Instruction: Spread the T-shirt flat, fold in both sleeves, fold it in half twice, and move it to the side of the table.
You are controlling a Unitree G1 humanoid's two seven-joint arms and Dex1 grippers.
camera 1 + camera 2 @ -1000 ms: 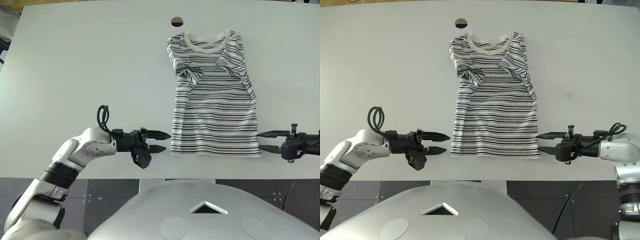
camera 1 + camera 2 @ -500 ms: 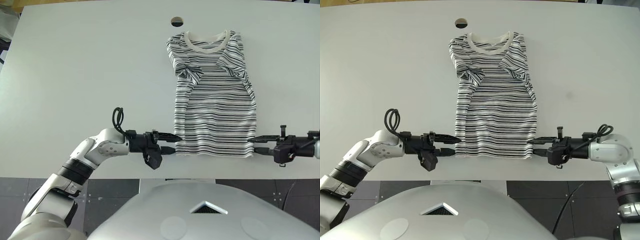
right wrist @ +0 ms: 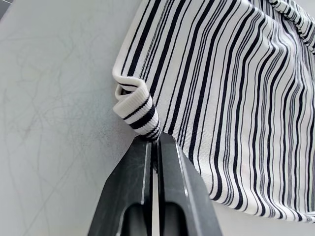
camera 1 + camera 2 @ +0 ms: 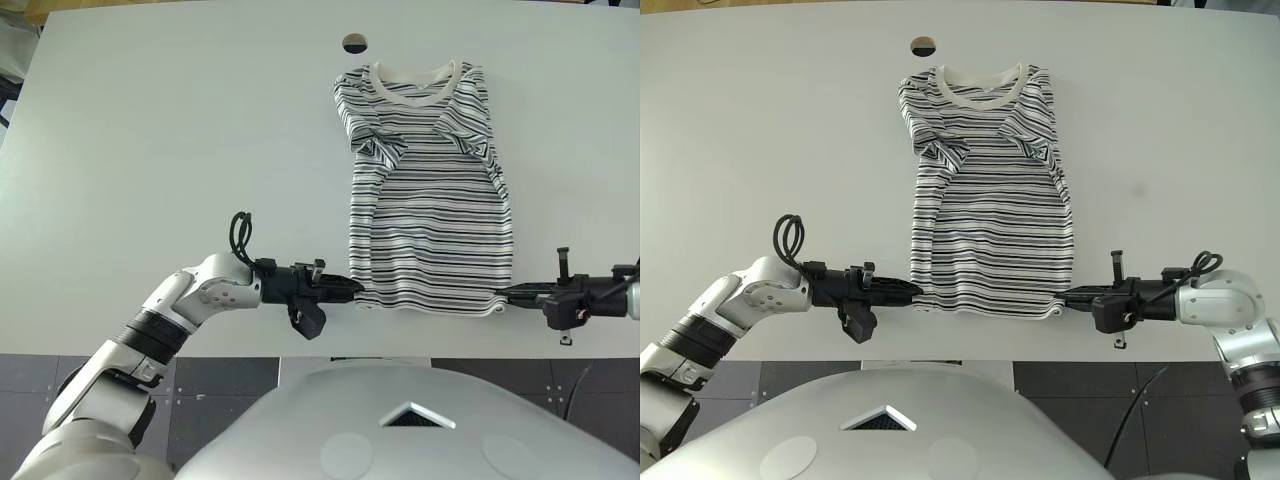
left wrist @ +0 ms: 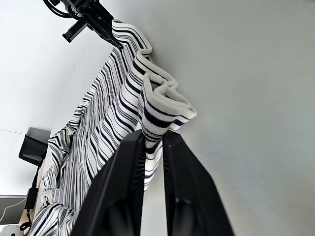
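Observation:
A black-and-white striped T-shirt [image 4: 430, 190] lies on the white table [image 4: 180, 150], collar at the far end, both sleeves folded in over the chest. My left gripper [image 4: 357, 288] is shut on the hem's near left corner [image 5: 157, 113], which bunches up between its fingers [image 5: 129, 167]. At the near right corner [image 3: 140, 110] my right gripper [image 4: 501, 295] is shut on the hem, the white band pinched between its fingers [image 3: 170, 172]. Both arms lie low along the table's near edge.
A round cable hole [image 4: 353, 43] sits in the table just beyond the shirt's left shoulder. Bare tabletop stretches wide to the left of the shirt, with a narrower strip on the right.
Both grippers moved inward from beside the hem and shut on its two near corners. The hem has drawn in slightly and puckered at the pinched spots.

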